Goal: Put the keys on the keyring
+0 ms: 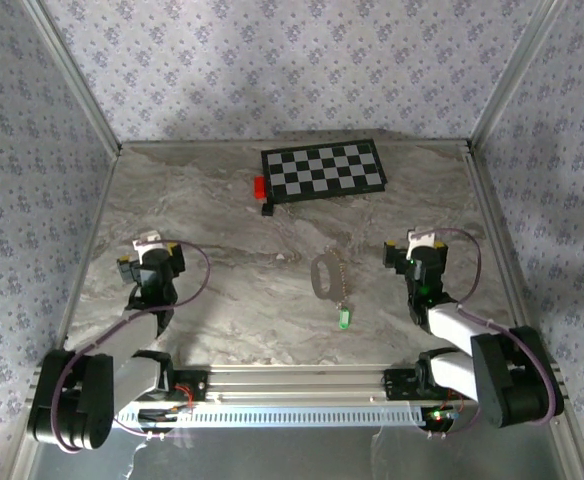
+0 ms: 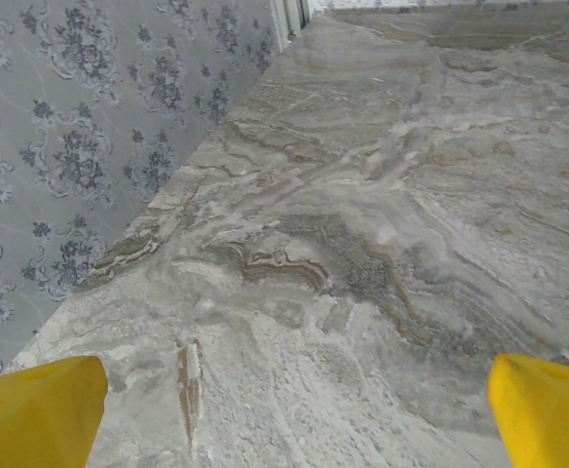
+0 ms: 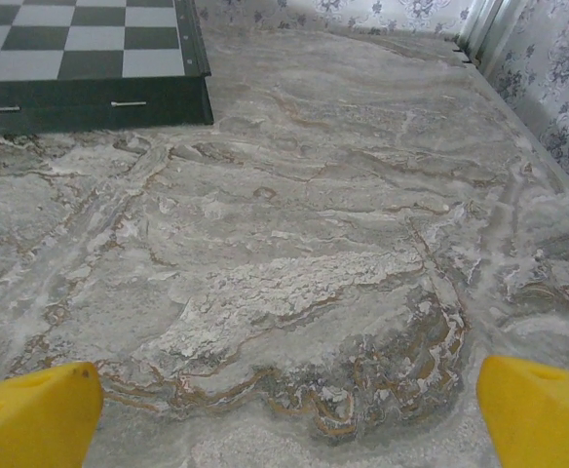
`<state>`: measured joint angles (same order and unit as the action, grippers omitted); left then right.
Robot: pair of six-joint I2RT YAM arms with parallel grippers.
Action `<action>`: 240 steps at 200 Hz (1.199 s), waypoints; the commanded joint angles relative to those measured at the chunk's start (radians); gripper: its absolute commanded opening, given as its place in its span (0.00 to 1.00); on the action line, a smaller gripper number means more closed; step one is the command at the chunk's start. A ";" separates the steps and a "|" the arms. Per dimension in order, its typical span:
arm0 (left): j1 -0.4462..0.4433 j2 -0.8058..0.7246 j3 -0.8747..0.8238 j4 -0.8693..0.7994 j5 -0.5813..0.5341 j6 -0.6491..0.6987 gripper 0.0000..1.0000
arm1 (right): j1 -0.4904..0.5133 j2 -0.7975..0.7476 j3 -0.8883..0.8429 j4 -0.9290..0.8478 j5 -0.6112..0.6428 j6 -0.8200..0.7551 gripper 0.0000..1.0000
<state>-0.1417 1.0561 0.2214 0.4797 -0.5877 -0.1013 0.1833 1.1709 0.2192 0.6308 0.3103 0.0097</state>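
The keyring lies on the marble table near the middle, a thin grey ring with a short chain running down to a green tag. Pale metal lies at the ring; at this size I cannot tell the keys apart from it. My left gripper hovers over the table's left side, well left of the ring, open with nothing between its yellow pads. My right gripper sits to the right of the ring, also open and empty, with bare marble between its pads.
A checkerboard lies at the back of the table, and its dark edge reaches into the right wrist view. A small red block and a small black piece sit at its left corner. Patterned walls enclose the table.
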 commanded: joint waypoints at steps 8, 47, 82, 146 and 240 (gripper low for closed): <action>0.016 0.076 0.050 0.103 0.011 -0.011 0.99 | -0.011 0.072 0.049 0.103 0.013 -0.029 1.00; 0.018 0.191 0.090 0.195 0.034 0.003 0.99 | -0.024 0.162 0.087 0.165 0.036 -0.072 1.00; 0.027 0.278 0.125 0.267 0.061 0.019 0.99 | -0.043 0.276 0.071 0.327 0.034 -0.109 1.00; 0.046 0.415 0.140 0.402 0.127 0.062 1.00 | -0.126 0.323 0.076 0.341 -0.049 -0.023 1.00; 0.109 0.461 0.184 0.324 0.302 0.035 1.00 | -0.166 0.369 0.135 0.279 -0.033 0.008 1.00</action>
<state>-0.0578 1.4948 0.4175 0.7773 -0.3752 -0.0460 0.0261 1.5391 0.3408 0.9314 0.2832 -0.0109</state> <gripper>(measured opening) 0.997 0.994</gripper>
